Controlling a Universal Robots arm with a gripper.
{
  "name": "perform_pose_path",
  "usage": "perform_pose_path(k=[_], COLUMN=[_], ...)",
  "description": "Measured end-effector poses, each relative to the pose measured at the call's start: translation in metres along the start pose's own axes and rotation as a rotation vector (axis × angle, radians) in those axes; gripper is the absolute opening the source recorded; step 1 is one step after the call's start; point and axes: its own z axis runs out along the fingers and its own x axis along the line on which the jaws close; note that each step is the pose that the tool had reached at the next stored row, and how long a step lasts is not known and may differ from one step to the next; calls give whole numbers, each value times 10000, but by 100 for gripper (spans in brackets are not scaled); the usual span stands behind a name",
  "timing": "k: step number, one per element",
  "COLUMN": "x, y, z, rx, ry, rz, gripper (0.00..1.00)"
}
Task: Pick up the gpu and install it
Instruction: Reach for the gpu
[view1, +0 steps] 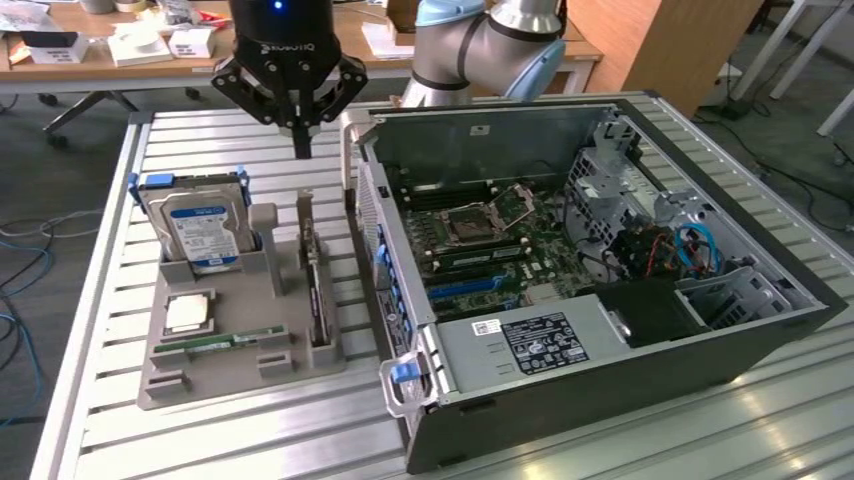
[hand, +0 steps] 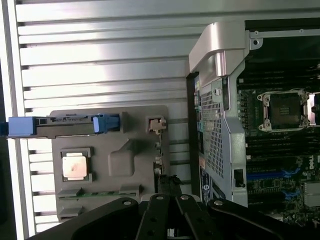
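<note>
The gpu (view1: 311, 275) is a thin black card standing on its edge in a slot of the grey holder tray (view1: 227, 375), with its silver bracket end (view1: 304, 212) toward the back. In the wrist view the gpu (hand: 159, 152) shows edge-on along the tray's side nearest the computer. My black gripper (view1: 303, 148) hangs above the bracket end, clear of the card, its fingers shut together with nothing in them. Its dark linkages (hand: 170, 220) are in the wrist view. The open computer case (view1: 747, 330) lies beside the tray, its motherboard (view1: 481, 245) exposed.
On the tray stand a silver hard drive (view1: 200, 228) in a blue frame, a processor chip (view1: 187, 313) and a green memory stick (view1: 214, 343). All rest on a slatted metal table (view1: 200, 440). The case wall (view1: 371, 215) rises close beside the gpu. Desks stand behind.
</note>
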Motion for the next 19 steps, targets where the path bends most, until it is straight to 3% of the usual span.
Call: perform_pose_path(k=[19], x=[18], y=[-230], z=[-11], rx=[2], ry=[0], rz=[1], gripper=[11])
